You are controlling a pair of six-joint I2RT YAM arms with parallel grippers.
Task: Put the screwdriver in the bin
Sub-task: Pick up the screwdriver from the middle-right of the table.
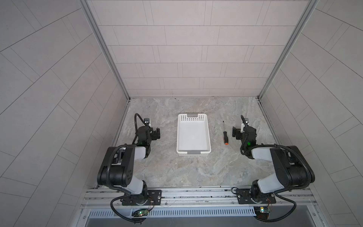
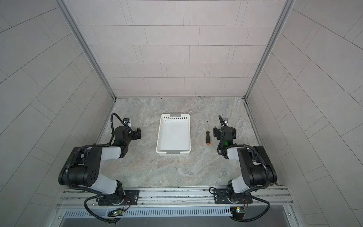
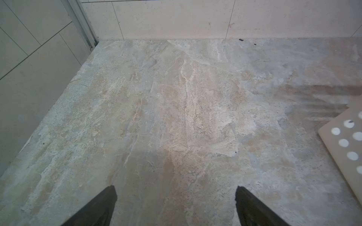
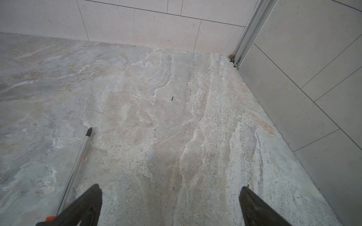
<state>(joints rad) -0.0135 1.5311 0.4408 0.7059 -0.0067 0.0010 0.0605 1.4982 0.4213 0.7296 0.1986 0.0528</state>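
The screwdriver (image 1: 225,135) (image 2: 207,135) lies flat on the stone tabletop to the right of the bin, shaft toward the back wall and orange cap toward the front. The white bin (image 1: 193,135) (image 2: 173,135) stands mid-table with nothing in it. My right gripper (image 1: 244,131) (image 2: 225,131) is open just right of the screwdriver's handle. In the right wrist view the screwdriver (image 4: 78,160) runs past the outer side of one finger (image 4: 86,205), not between the two. My left gripper (image 1: 147,133) (image 3: 175,188) is open and empty left of the bin, whose perforated wall (image 3: 344,137) shows at that view's edge.
Tiled walls close the table in on the left, back and right, with metal corner posts (image 1: 125,92) (image 1: 261,92). Both arm bases sit on a rail (image 1: 196,194) along the front edge. Bare stone surface lies in front of the bin (image 1: 192,173).
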